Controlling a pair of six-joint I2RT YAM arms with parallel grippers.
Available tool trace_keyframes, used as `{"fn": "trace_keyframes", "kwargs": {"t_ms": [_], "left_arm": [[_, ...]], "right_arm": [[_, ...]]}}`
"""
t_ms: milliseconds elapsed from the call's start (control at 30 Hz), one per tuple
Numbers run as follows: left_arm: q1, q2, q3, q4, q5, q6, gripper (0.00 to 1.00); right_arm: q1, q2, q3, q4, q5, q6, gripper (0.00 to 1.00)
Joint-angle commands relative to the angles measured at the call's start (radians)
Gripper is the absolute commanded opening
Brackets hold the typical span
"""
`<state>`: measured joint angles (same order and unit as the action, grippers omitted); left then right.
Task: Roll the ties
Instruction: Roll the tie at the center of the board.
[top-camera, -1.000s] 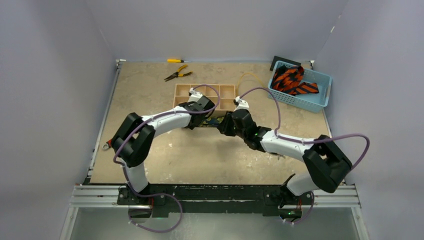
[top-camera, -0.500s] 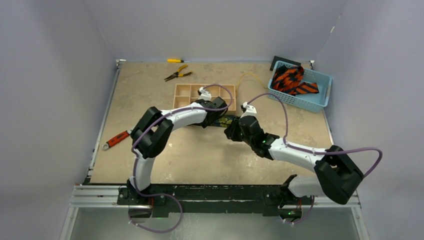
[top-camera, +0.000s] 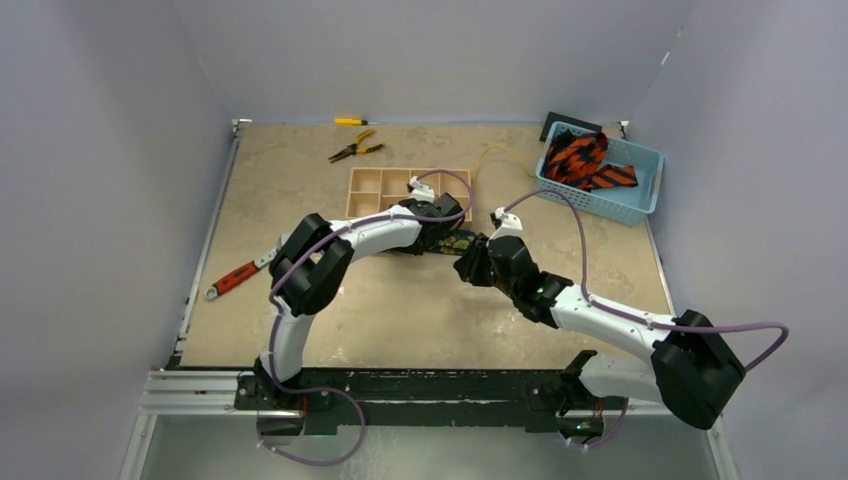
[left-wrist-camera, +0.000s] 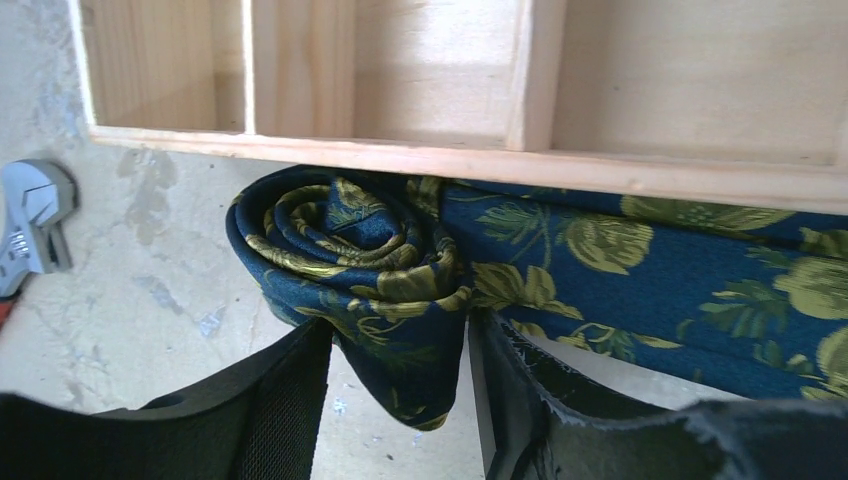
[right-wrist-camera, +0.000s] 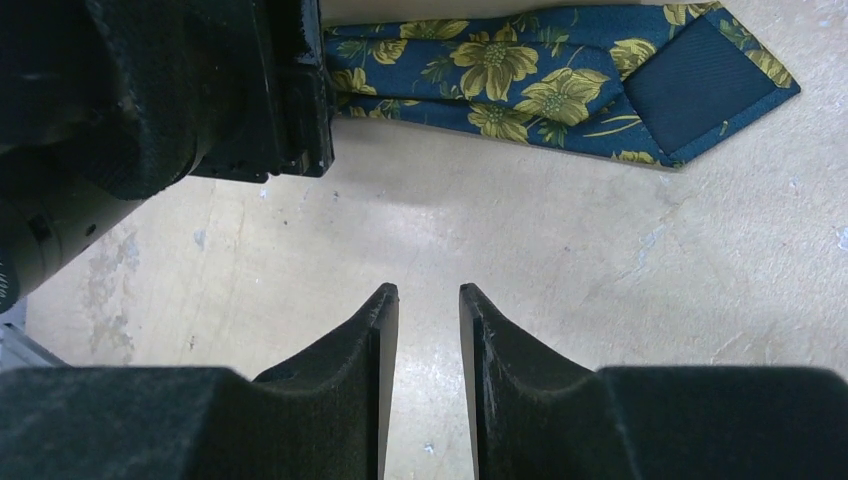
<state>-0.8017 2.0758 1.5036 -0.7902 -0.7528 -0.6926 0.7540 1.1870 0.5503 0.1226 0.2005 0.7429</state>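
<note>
Top external: navy tie, yellow-green flower print, lies on the table against the near wall of the wooden tray, toward its right end. Both arms reach in to that spot, left gripper and right gripper close together.

Left wrist: one end of the navy tie is wound into a loose spiral touching the tray's near wall. The unrolled length runs flat along that wall. Left gripper straddles the roll's hanging lower fold, one finger on each side. Can't tell whether it is pinching the fabric or has let go.

Right wrist: right gripper has its fingers slightly parted with nothing between them, over bare table just near of the tie. The tie's pointed wide end lies flat.

Orange-black ties are heaped in the blue basket, well off the tray's far right corner. Pliers and screwdriver lie beyond the tray's far side. Red-handled wrench lies well off its near left corner.
</note>
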Motion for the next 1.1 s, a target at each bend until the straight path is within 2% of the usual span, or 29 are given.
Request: {"fn": "trace_keyframes", "kwargs": {"t_ms": [0, 400, 533, 667, 767, 933, 1067], "left_arm": [[-0.01, -0.019, 0.049, 0.055, 0.091, 0.012, 0.51], [-0.01, -0.181, 0.036, 0.103, 0.195, 0.045, 0.6], [-0.007, -0.249, 0.027, 0.108, 0.21, 0.058, 0.61], [0.013, -0.374, -0.073, 0.153, 0.208, 0.054, 0.61], [0.097, -0.524, -0.226, 0.238, 0.219, 0.031, 0.61], [0.306, -0.762, -0.458, 0.442, 0.38, 0.043, 0.59], [0.382, -0.795, -0.52, 0.542, 0.483, 0.083, 0.57]], "right_arm": [[0.005, -0.032, -0.007, -0.01, 0.036, -0.016, 0.33], [0.003, -0.053, -0.001, -0.029, 0.045, -0.041, 0.35], [0.004, -0.032, 0.027, -0.025, 0.006, -0.066, 0.35], [0.007, 0.024, 0.076, 0.044, -0.072, -0.138, 0.33], [0.036, 0.091, 0.135, 0.065, -0.11, -0.153, 0.31], [0.135, 0.249, 0.289, 0.057, -0.077, -0.171, 0.29], [0.142, 0.401, 0.429, 0.057, -0.133, -0.155, 0.27]]}}
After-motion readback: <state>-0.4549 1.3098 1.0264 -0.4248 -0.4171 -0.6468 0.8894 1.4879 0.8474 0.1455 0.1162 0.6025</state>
